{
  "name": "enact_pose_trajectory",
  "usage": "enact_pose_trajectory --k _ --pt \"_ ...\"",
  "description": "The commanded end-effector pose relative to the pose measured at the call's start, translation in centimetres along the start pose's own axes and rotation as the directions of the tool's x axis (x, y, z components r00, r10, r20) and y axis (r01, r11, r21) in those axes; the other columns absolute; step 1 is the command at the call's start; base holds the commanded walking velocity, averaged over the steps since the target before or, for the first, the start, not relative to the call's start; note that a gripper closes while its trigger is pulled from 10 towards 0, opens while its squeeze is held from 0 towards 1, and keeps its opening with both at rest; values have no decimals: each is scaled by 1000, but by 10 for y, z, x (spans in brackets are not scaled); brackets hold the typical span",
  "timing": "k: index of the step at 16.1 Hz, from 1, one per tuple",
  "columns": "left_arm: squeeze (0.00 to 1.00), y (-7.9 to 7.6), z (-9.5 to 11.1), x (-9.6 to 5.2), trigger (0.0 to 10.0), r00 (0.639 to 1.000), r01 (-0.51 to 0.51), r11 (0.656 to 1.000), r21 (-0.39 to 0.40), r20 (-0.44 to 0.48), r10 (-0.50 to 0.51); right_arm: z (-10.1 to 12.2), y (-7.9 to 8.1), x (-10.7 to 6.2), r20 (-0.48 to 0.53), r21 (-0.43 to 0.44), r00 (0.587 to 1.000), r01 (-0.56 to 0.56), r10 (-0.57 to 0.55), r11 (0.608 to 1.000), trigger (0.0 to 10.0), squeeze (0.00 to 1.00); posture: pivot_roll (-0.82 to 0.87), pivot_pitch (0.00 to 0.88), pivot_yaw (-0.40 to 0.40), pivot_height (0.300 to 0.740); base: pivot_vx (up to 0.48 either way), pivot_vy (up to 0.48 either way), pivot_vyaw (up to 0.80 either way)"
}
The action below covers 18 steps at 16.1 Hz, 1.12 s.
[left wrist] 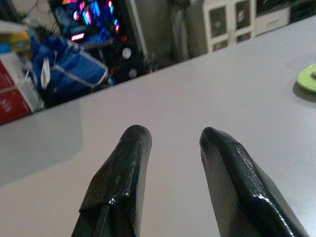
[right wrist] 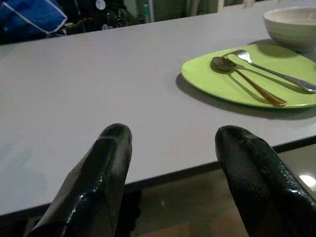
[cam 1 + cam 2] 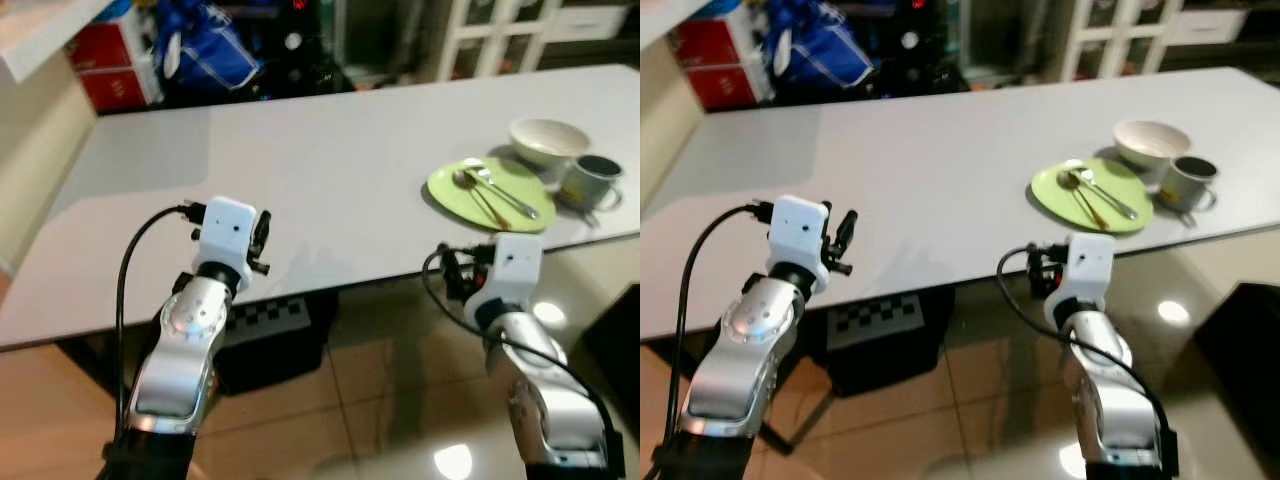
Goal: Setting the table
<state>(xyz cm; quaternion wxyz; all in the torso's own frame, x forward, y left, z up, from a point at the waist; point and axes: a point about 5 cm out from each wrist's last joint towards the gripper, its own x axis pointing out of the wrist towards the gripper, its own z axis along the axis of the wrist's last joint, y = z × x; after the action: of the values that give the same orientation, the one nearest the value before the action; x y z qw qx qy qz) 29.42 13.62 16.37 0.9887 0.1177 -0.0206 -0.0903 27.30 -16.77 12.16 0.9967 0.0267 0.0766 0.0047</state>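
A green plate (image 3: 441, 188) lies at the right of the white table (image 3: 300, 170), near its front edge. On it rest a silver fork (image 3: 508, 193) and a brown spoon (image 3: 482, 199). Just behind the plate stands a white bowl (image 3: 548, 140), and to its right a grey mug (image 3: 592, 180). My left arm (image 3: 190, 330) is raised over the table's front edge, left of centre; its gripper (image 1: 173, 143) is open and holds nothing. My right arm (image 3: 515, 300) is at the table edge in front of the plate; its gripper (image 2: 170, 138) is open, pointing at the plate (image 2: 222, 81).
Behind the table are a blue bag (image 3: 205, 50), red boxes (image 3: 110, 65) and a white cabinet (image 3: 500, 35). A black box with a checkered board (image 3: 265, 320) sits under the table on the tiled floor. A dark object (image 3: 615, 340) stands at the right.
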Motion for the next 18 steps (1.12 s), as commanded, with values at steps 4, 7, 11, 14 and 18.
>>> enact_pose_trajectory --k 4,7,11,14,18 --pt "0 9 -2 -3 10000 999 -31 998 46 -10 32 2 12 7 39 8 999 -37 36 999 10000 0 -38 0 1 740 0 411 0" --pt "0 15 -2 -4 10000 999 -38 998 49 -10 38 7 18 5 76 51 994 -87 83 995 10000 0 -38 0 6 740 0 414 0" --pt "0 20 -4 -10 10000 998 -66 997 44 -13 66 12 25 6 115 15 988 -110 107 994 10000 0 -27 0 -4 740 0 413 0" --pt "0 22 -6 -13 10000 995 -93 995 30 -20 93 20 23 7 164 -30 981 -102 105 994 10000 0 -22 0 -19 740 0 411 0" --pt "0 25 -4 -12 10000 995 -99 994 48 -10 99 19 22 10 170 -45 981 -88 94 995 10000 0 -12 0 -26 740 0 412 0"
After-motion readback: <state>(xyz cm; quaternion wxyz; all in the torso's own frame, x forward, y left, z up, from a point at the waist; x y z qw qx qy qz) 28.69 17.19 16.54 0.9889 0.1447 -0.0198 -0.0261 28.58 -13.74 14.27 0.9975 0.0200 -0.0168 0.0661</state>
